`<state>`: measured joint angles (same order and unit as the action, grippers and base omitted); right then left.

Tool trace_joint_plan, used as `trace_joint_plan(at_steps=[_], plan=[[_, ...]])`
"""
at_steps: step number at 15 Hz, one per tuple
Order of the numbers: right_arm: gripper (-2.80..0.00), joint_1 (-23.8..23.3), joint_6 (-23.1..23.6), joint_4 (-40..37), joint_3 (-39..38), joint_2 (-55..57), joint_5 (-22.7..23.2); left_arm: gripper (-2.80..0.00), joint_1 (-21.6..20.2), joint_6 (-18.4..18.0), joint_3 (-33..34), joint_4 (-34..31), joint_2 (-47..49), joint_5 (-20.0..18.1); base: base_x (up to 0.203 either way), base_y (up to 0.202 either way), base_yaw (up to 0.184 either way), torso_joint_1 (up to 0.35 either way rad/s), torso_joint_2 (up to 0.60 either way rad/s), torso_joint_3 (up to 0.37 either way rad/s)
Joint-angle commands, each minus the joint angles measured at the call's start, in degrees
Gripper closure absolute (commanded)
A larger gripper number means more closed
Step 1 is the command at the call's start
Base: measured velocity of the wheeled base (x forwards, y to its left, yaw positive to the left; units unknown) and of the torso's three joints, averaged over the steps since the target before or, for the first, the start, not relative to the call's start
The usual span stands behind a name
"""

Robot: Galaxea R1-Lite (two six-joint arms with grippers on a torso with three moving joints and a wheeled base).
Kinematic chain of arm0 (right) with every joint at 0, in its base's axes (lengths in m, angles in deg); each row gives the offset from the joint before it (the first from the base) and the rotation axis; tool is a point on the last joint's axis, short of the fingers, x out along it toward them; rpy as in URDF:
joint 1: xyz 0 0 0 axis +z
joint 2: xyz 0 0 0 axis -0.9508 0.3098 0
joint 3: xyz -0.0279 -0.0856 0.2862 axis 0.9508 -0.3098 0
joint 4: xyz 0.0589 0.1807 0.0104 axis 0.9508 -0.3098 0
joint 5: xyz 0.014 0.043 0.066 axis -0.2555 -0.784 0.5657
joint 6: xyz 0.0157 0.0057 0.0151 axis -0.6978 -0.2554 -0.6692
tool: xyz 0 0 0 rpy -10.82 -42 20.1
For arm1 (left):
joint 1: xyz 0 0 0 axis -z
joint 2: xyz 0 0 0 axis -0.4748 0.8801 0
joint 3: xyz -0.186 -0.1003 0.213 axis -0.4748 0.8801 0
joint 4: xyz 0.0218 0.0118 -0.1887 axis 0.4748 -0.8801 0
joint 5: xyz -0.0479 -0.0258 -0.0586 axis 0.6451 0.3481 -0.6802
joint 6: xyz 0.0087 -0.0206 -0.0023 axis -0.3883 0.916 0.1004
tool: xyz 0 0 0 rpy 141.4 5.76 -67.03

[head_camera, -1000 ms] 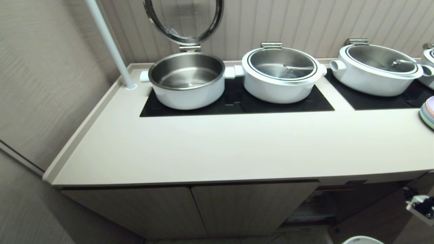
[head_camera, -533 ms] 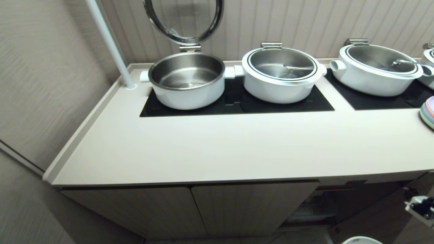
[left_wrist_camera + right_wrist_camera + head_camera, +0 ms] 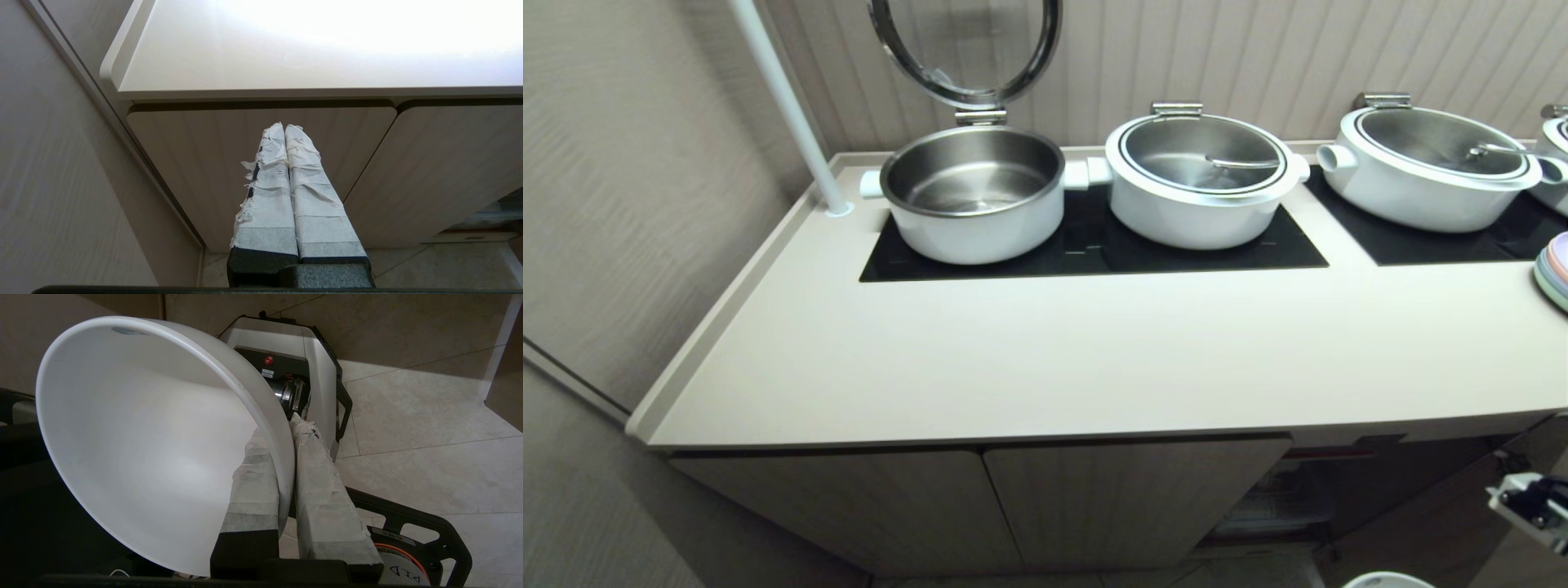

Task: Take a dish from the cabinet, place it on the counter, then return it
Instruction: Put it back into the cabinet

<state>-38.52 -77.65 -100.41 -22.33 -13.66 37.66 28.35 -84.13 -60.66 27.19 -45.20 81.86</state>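
Dish (image 3: 155, 457): small round white bowl, gripped by its rim; seen in the right wrist view low over the tiled floor, beside the robot's base; off the counter and outside the cabinet.
Dish orientation: open mouth facing mostly up toward the wrist camera; axis through the bowl's centre lying closer to upright than to level; round, so no long axis.
Dish in head view: only a sliver of white rim (image 3: 1392, 580) at the lower edge, below the counter front.
Right gripper (image 3: 288, 428): taped fingers pinched narrow on the dish wall, one finger inside the bowl, one outside against its back.
Right arm in head view: only a white-and-black part at the far right edge, beside the open cabinet bay.
Left gripper (image 3: 284, 127): taped fingers pressed together, holding nothing; pointing forward and slightly down at a closed cabinet door under the counter edge.
Cabinet (image 3: 1127, 498): two fluted beige doors closed on the left; dark bay open on the right, red-edged shelf visible inside.
Counter (image 3: 1045, 359): cream-beige top with raised rim, front strip bare.
Black panel (image 3: 1094, 245): inset toward the wall, carrying two pots.
Left pot (image 3: 972, 196): lid raised.
Middle pot (image 3: 1199, 180): lid closed.
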Motion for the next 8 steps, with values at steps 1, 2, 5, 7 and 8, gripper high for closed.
trace_joint_plan(at_steps=[1, 2, 5, 7, 8], plan=[[0.0, 0.1, -0.1, -0.1, 0.0, 0.5, 0.0, 0.0, 0.0, 0.0, 0.0, 0.0, 0.0, 0.0, 0.0, 0.0, 0.0, 0.0, 0.0, 0.0], [0.0, 0.2, -0.1, -0.1, 0.0, 0.6, 0.0, 0.0, 0.0, 0.0, 0.0, 0.0, 0.0, 0.0, 0.0, 0.0, 0.0, 0.0, 0.0, 0.0], [0.0, 0.3, -0.2, -0.1, -0.1, 0.7, 0.0, 0.0, 0.0, 0.1, 0.0, 0.0, 0.0, 0.0, 0.0, 0.0, 0.0, 0.0, 0.0, 0.0], [0.0, 0.5, -1.3, 0.0, 0.1, 0.7, -0.1, 0.0, 0.0, 0.1, 0.0, 0.0, 0.0, 0.0, 0.0, 0.0, 0.0, 0.0, 0.0, 0.0], [0.0, 0.5, -1.4, -0.1, 0.1, 0.7, -0.1, 0.0, 0.0, 0.1, 0.0, 0.0, 0.0, 0.0, 0.0, 0.0, 0.0, 0.0, 0.0, 0.0]])
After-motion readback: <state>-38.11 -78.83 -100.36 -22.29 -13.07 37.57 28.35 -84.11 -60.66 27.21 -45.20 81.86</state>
